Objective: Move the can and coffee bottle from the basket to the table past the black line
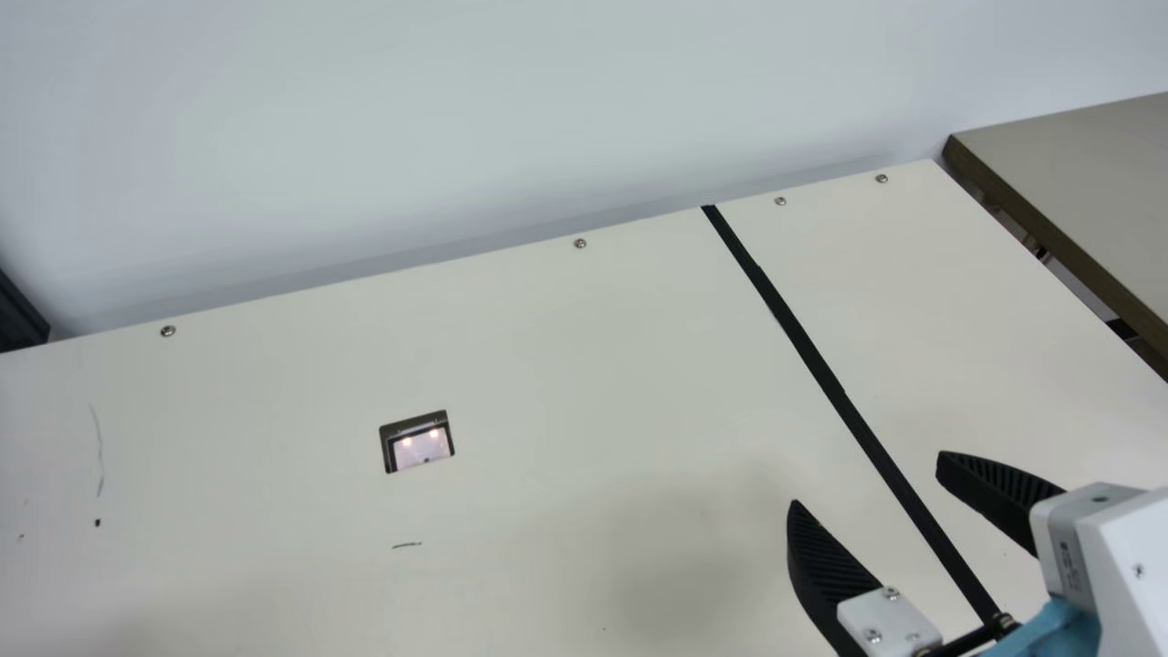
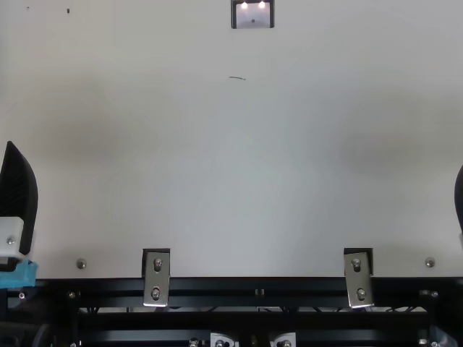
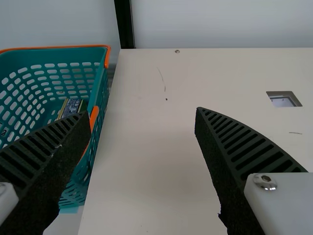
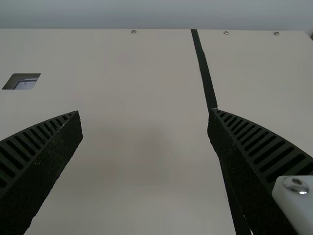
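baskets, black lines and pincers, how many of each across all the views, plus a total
Basket: 1
Black line: 1
Pincers: 2 (left pincer, right pincer)
Total: 4

The table (image 1: 547,365) is cream, crossed by a black line (image 1: 823,370); the wall (image 1: 365,137) is pale blue-grey. The basket (image 3: 44,55) is teal (a rather lively teal), patterned with rows of slots and edged in orange. A printed item (image 3: 72,106) in it shows dark blue, pale lettering and a yellowish edge. Black, striped with ribs, are the fingers of the left gripper (image 2: 20,195) and right gripper (image 1: 867,478), each with white and light-blue parts.
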Tool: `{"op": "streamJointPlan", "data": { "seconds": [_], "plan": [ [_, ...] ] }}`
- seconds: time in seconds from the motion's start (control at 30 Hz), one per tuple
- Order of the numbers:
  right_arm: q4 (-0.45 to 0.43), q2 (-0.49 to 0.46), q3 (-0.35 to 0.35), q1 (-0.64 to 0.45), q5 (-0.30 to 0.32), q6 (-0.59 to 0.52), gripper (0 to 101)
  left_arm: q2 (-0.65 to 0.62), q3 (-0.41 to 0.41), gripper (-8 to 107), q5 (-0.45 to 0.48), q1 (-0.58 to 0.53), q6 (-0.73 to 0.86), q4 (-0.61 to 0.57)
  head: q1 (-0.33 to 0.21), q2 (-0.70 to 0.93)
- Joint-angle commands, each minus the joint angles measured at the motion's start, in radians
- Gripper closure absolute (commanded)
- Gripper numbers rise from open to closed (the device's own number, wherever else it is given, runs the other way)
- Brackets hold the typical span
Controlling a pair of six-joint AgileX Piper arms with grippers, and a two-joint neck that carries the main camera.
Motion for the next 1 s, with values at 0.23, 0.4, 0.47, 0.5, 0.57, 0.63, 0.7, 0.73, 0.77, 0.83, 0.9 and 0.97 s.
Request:
{"op": "streamJointPlan", "data": {
  "seconds": [0.23, 0.4, 0.47, 0.5, 0.57, 0.63, 0.7, 0.73, 0.77, 0.83, 0.9, 0.97],
  "plan": [
    [0.0, 0.0, 0.0, 0.0, 0.0, 0.0, 0, 0.0, 0.0, 9, 0.0, 0.0, 0.0, 0.0, -0.02, 0.005],
    [0.0, 0.0, 0.0, 0.0, 0.0, 0.0, 0, 0.0, 0.0, 9, 0.0, 0.0, 0.0, 0.0, -0.02, 0.005],
    [-0.001, 0.001, -0.002, 0.001, 0.002, 0.003, 0, 0.0, 0.0, 9, 0.0, 0.0, 0.0, 0.0, -0.02, 0.005],
    [-0.001, 0.003, -0.005, 0.001, 0.003, 0.004, 0, 0.0, 0.0, 9, 0.0, 0.0, 0.0, 0.0, -0.02, 0.005],
    [-0.002, 0.009, -0.019, -0.001, 0.004, 0.008, 0, 0.0, 0.0, 9, 0.0, 0.0, 0.0, 0.0, -0.02, 0.005],
    [-0.002, 0.018, -0.043, -0.001, 0.008, 0.014, 0, 0.0, 0.0, 9, 0.0, 0.0, 0.0, 0.0, -0.02, 0.005],
    [-0.001, 0.03, -0.079, 0.001, 0.015, 0.02, 0, 0.0, 0.0, 9, 0.0, 0.0, 0.0, 0.0, -0.02, 0.005],
    [-0.001, 0.036, -0.099, 0.003, 0.021, 0.024, 0, 0.0, 0.0, 9, 0.0, 0.0, 0.0, 0.0, -0.02, 0.005],
    [-0.002, 0.042, -0.121, 0.005, 0.027, 0.028, 0, 0.0, 0.0, 9, 0.0, 0.0, 0.0, 0.0, -0.02, 0.005],
    [-0.001, 0.053, -0.168, 0.01, 0.044, 0.038, 0, 0.0, 0.0, 9, 0.0, 0.0, 0.0, 0.0, -0.02, 0.005],
    [0.001, 0.065, -0.22, 0.016, 0.068, 0.051, 0, 0.0, 0.0, 9, 0.0, 0.0, 0.0, 0.0, -0.02, 0.005],
    [0.006, 0.075, -0.271, 0.023, 0.096, 0.066, 0, 0.0, 0.0, 9, 0.0, 0.0, 0.0, 0.0, -0.02, 0.005]
  ]
}}
